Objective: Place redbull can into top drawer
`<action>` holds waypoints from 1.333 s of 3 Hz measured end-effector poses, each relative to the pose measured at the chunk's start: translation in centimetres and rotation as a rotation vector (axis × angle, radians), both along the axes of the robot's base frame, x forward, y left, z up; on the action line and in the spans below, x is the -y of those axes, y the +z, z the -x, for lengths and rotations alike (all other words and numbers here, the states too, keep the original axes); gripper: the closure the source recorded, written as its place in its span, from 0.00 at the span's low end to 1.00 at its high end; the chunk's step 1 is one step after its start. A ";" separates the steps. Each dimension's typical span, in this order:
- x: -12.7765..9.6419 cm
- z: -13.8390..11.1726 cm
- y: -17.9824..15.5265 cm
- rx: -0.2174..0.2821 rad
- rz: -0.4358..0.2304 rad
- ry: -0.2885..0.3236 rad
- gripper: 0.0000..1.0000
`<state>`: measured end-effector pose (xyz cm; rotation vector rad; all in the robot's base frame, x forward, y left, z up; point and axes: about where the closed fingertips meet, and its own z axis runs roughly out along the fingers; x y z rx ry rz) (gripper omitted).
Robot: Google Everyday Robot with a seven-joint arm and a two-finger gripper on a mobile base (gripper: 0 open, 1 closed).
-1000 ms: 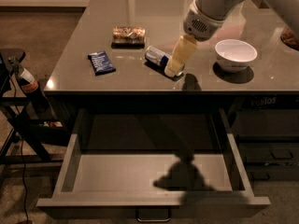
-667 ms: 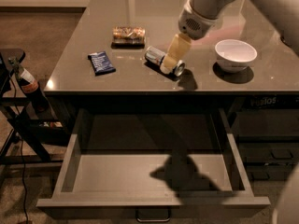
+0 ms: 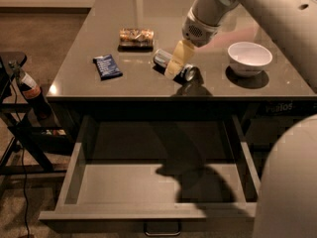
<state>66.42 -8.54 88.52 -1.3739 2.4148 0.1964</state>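
Sliding toward 9 o'clock since a second ago, the end effector (image 3: 176,63) now sits over the middle of the can (image 3: 160,58); whether it grips, I cannot tell. That can lies on the worktop (image 3: 148,82), long axis running 10 to 4 o'clock, with the open drawer (image 3: 148,214) at 6 o'clock.

A grey table (image 3: 148,4) bears a white bowl (image 3: 249,57) at right, a dark-blue snack wrapper (image 3: 107,66) at left and a brownish snack bar (image 3: 135,36) farther back; a red-labelled bottle (image 3: 28,86) stands beside it
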 end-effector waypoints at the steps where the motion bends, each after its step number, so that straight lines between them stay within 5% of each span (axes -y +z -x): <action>1: -0.2 -1.1 -1.2 -0.023 0.003 -0.011 0.00; 4: -0.1 -2.6 -3.7 -0.070 0.011 -0.028 0.00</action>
